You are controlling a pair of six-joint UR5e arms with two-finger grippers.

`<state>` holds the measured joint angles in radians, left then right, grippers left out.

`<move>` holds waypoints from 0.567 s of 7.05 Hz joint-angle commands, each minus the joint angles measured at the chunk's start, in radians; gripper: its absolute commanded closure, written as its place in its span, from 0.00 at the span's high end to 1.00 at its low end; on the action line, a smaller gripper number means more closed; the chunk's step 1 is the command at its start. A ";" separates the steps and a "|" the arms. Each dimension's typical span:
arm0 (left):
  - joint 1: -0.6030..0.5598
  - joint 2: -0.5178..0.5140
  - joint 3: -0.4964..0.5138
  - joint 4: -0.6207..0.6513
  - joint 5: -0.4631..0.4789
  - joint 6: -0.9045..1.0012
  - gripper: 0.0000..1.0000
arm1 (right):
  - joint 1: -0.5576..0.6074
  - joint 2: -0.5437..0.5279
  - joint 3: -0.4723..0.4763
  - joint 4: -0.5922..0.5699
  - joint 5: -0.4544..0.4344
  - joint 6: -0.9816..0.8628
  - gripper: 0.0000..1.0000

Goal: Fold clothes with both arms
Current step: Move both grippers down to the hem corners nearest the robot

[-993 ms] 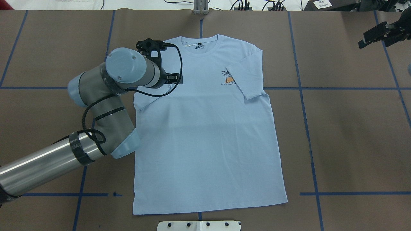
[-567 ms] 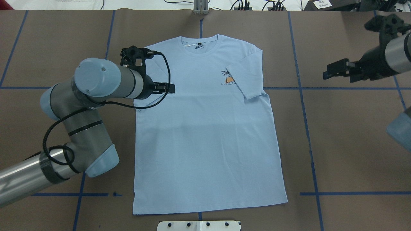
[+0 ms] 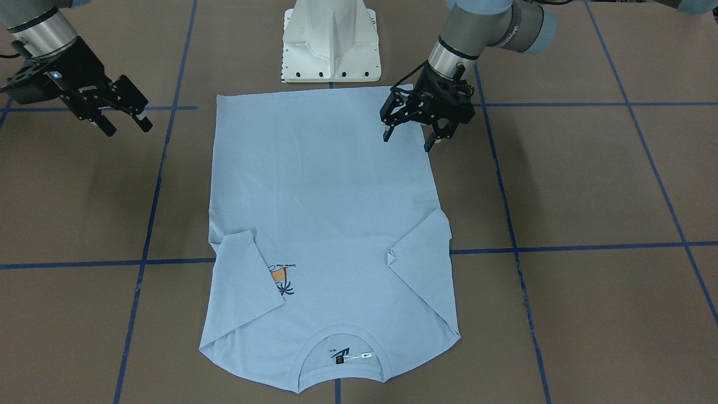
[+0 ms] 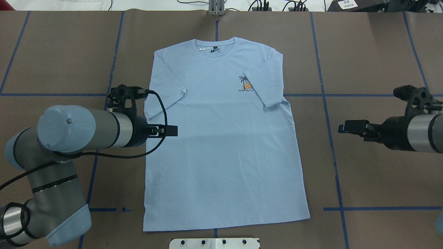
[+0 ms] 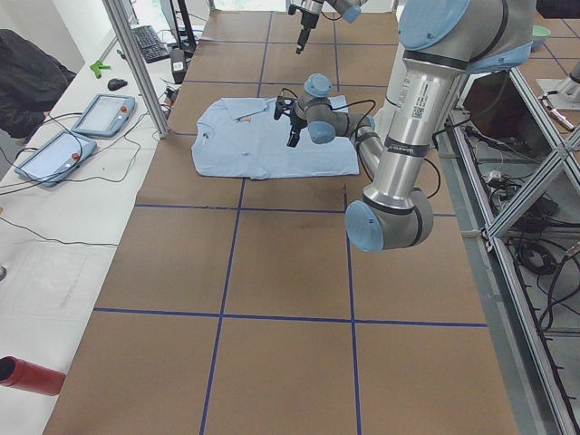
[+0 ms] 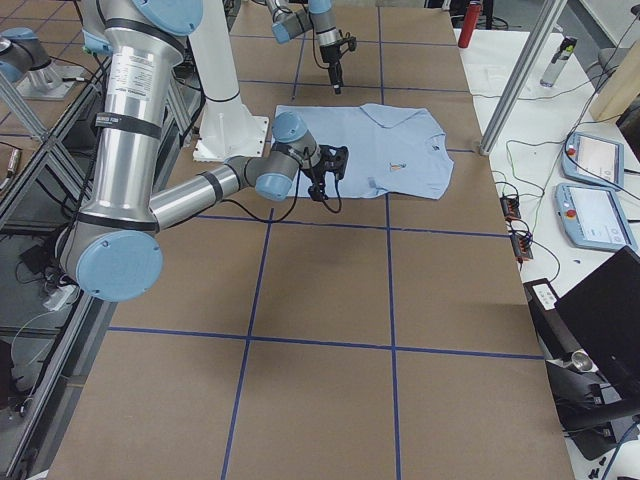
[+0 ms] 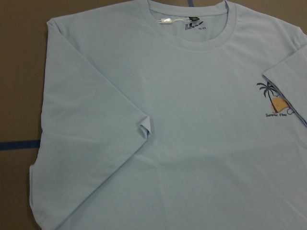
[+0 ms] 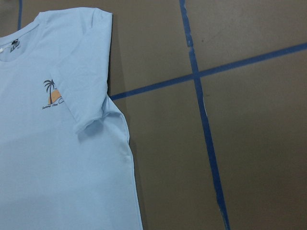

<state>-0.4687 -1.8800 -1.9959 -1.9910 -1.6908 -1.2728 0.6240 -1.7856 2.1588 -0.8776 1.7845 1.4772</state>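
Blue T-shirt [image 4: 221, 145], one, flat between left arm [image 4: 86, 129] and right arm [image 4: 422, 133].

You see a brown desk [image 4: 373, 62] gridded with blue tape lines [image 4: 380, 208]. 1 light blue T-shirt [image 4: 221, 145] lies flat on it, front up, both sleeves folded inward, hem near the white pedestal base [image 3: 331, 39].

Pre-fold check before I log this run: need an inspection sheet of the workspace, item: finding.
Surface: brown table, flat, blue tape grid.
Job's things: T-shirt spread flat, print up, both sleeves folded inward.
Clutter: nothing seen.
Grippers: left gripper open, empty, above the shirt's left side; right gripper open, empty, over bare table.
Cables: black cable loops off the left wrist above the shirt's edge.
Surroundings: white pedestal at the hem end; pendant on side bench.
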 commanded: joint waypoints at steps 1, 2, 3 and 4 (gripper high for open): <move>0.098 0.085 -0.085 -0.003 0.077 -0.113 1.00 | -0.198 0.003 0.133 -0.222 -0.160 0.188 0.89; 0.152 0.117 -0.119 -0.002 0.094 -0.184 1.00 | -0.305 0.043 0.145 -0.303 -0.260 0.310 0.84; 0.226 0.146 -0.148 0.000 0.139 -0.285 0.88 | -0.388 0.051 0.142 -0.304 -0.357 0.346 0.83; 0.313 0.166 -0.153 0.000 0.185 -0.431 0.67 | -0.438 0.052 0.142 -0.304 -0.372 0.450 0.76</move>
<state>-0.2547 -1.7438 -2.1302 -1.9917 -1.5589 -1.5480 0.2684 -1.7423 2.2963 -1.1638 1.4707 1.8168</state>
